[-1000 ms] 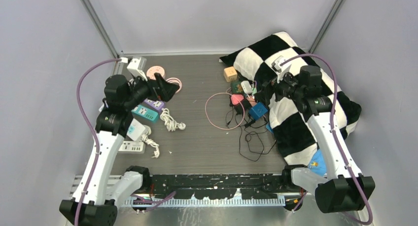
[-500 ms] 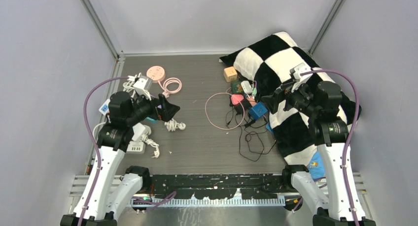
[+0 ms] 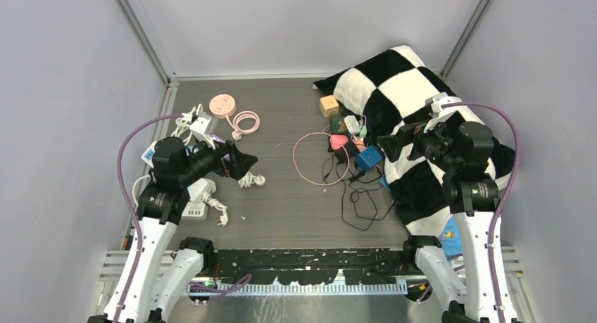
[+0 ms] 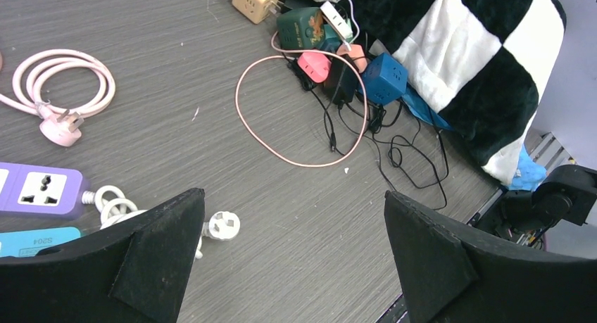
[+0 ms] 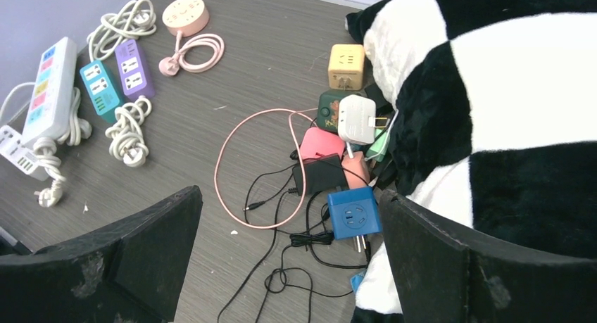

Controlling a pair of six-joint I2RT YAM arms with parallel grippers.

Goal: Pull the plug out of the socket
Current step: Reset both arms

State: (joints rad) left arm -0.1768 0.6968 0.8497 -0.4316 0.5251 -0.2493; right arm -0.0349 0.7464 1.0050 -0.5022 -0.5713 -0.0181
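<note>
A cluster of adapters lies by the pillow: a yellow cube (image 5: 346, 65), a green adapter (image 5: 327, 108), a white plug (image 5: 357, 119) resting against it, a pink adapter (image 5: 322, 143), a black adapter (image 5: 324, 173) and a blue cube socket (image 5: 354, 212), which also shows in the top view (image 3: 367, 157). I cannot tell which plug sits in which socket. My right gripper (image 5: 288, 260) is open and empty, raised above the cluster (image 3: 391, 146). My left gripper (image 4: 296, 260) is open and empty, above bare table right of the power strips (image 3: 243, 161).
Purple (image 5: 132, 68), teal (image 5: 101, 89) and white (image 5: 49, 91) power strips lie at the left with a coiled white cable (image 5: 130, 129). A pink round socket (image 3: 222, 104) sits at the back. A pink cable loop (image 5: 232, 154), black wires and a checkered pillow (image 3: 415, 84) lie at the right.
Both arms have drawn back toward the near edge; the right gripper has risen and the left has come down. The left gripper moved from the pink socket's cable toward the front. The right gripper shifted slightly right. Nothing was taken hold of.
</note>
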